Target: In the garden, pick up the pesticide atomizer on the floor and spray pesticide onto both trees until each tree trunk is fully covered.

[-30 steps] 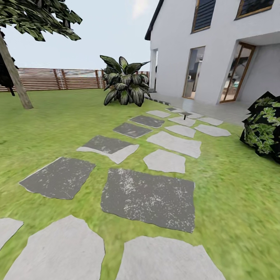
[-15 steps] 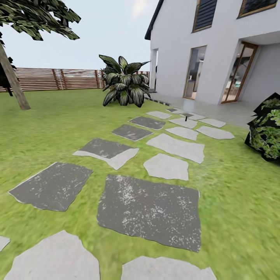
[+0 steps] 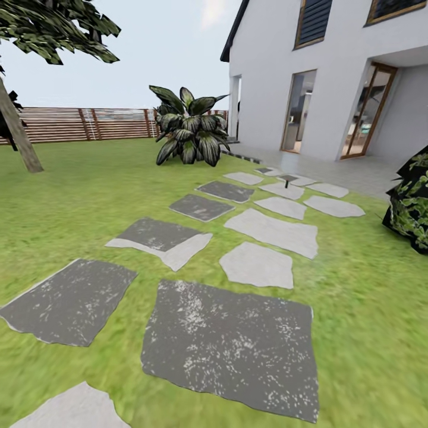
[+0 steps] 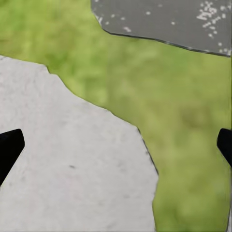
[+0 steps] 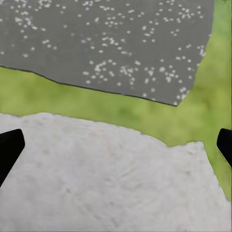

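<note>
head view: atomizer (image 3: pixel 288 182) on slab (image 3: pixel 284 190)

Slabs (image 3: pixel 229 348) run ahead through grass (image 3: pixel 368 309) to the house (image 3: pixel 333 77); atomizer (image 3: pixel 288 181) far ahead, tree (image 3: pixel 18 131) far left.

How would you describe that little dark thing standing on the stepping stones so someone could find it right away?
Start at the white house and its paved strip, then follow the stepping-stone path to its far end. There, on a pale slab close to the paving, stands the pesticide atomizer. It is the one small dark upright thing on the path; everything around it is flat stone or grass.
</note>
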Motion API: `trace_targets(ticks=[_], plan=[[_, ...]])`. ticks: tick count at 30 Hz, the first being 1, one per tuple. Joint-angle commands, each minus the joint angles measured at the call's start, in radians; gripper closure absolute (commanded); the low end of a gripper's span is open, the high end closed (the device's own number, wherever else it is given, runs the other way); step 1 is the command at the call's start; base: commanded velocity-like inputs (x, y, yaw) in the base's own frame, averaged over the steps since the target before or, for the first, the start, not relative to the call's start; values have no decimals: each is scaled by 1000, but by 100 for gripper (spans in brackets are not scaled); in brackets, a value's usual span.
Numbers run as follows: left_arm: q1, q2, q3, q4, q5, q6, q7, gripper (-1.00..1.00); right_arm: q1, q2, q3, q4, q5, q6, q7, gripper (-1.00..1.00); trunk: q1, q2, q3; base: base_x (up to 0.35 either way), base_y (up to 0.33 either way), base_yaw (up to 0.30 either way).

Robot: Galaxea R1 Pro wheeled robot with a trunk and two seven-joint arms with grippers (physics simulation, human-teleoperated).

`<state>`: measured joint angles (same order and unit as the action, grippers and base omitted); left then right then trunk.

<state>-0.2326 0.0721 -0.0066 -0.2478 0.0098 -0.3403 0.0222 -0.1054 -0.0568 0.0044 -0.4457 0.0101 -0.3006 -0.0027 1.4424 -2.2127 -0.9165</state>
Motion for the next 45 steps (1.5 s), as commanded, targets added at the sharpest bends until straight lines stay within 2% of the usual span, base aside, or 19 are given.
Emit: trace_targets(ticks=[1, 7, 28, 45], plan=[[-1, 0, -1, 1, 1, -3, 2, -100, 0, 0, 0, 0, 1, -3, 0, -100, 0, 0, -1, 340, 0, 0], [-1, 0, -1, 1, 1, -3, 2, -100, 0, 0, 0, 1, 1, -3, 0, -100, 0, 0, -1, 340, 0, -103], [-1, 0, -1, 1, 1, -3, 2, -100, 0, 0, 0, 1, 1, -2, 0, -100, 0, 0, -1, 340, 0, -271], [-1, 0, -1, 1, 1, -3, 2, -100, 0, 0, 2, 1, 2, -3, 0, -100, 0, 0, -1, 340, 0, -20]])
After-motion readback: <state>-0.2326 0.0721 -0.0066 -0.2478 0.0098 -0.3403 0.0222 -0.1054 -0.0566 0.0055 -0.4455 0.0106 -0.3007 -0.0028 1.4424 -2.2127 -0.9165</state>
